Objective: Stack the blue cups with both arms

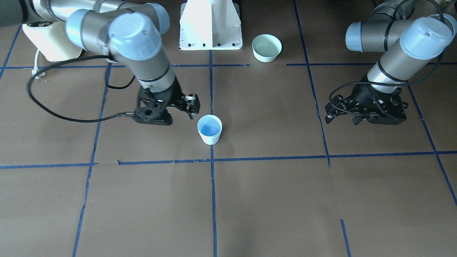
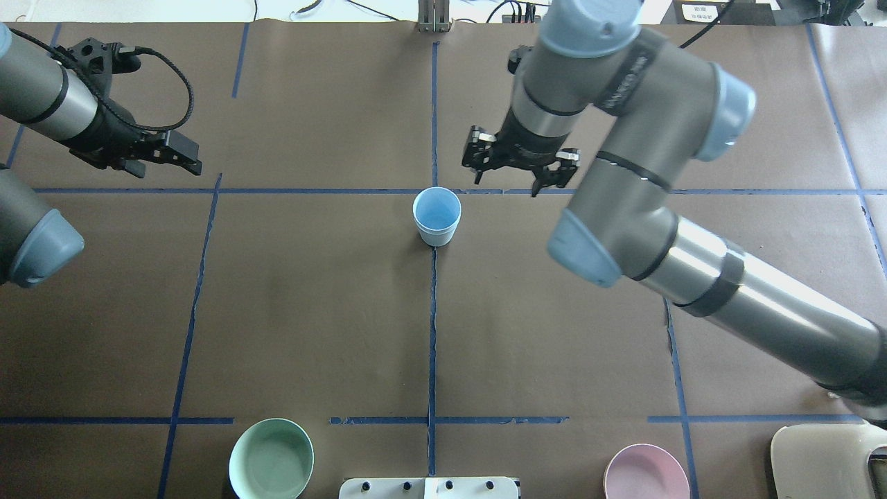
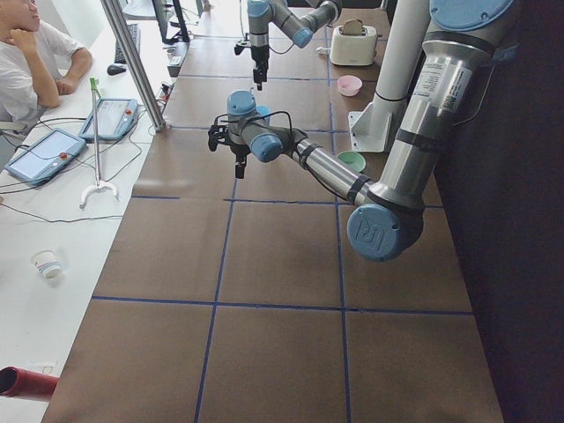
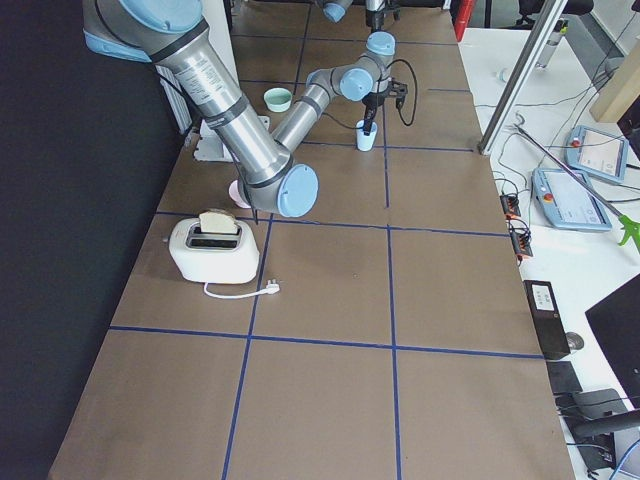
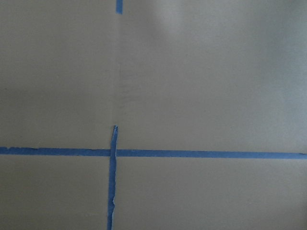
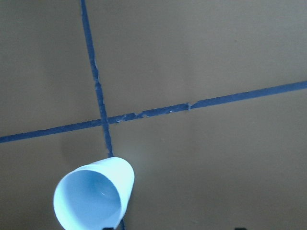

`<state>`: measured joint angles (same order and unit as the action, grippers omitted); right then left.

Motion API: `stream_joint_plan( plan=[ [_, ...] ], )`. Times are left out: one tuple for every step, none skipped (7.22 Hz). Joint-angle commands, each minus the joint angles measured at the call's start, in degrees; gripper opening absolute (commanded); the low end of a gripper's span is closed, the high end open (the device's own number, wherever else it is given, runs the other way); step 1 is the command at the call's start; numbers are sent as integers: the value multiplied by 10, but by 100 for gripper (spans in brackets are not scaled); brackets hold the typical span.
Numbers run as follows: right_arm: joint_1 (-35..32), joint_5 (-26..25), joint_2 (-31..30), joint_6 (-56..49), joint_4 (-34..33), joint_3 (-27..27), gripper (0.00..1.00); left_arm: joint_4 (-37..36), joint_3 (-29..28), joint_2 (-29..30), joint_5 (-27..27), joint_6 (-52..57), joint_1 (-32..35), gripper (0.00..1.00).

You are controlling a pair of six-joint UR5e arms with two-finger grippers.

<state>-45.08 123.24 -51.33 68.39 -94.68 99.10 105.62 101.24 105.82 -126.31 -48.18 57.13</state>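
One blue cup (image 1: 209,129) stands upright; whether another nests inside is unclear.

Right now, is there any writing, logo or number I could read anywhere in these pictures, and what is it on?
"UR": logo on the light-blue round joint cap of the grey left arm.
Too blurred to read: dark lettering on the grey right arm.
Too small to read: print on the white label beyond the table's far edge.
None on the pale blue plastic cup.
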Motion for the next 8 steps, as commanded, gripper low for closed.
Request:
stream_joint_plan(
  plan=[
    [-105,58,-149,-168,2,85,100,-3,-9,-48,-2,158,65,100],
    [-159,67,-204,-287,4,81,100,-20,-22,-60,-2,238,105,100],
    [-203,64,-263,-410,4,75,100,-77,-26,-60,-2,340,146,100],
    [-250,73,-283,-499,4,47,100,-138,-33,-60,-3,433,193,100],
    [-288,86,-296,-572,5,4,100,-171,-62,-60,-50,517,250,100],
    [-314,89,-299,-619,5,-31,100,-171,-106,-60,-100,568,291,100],
    [-341,100,-299,-644,5,-57,100,-193,-116,-59,-100,617,310,100],
    [-362,119,-298,-653,5,-82,100,-225,-125,-59,-97,636,321,100]
  ],
)
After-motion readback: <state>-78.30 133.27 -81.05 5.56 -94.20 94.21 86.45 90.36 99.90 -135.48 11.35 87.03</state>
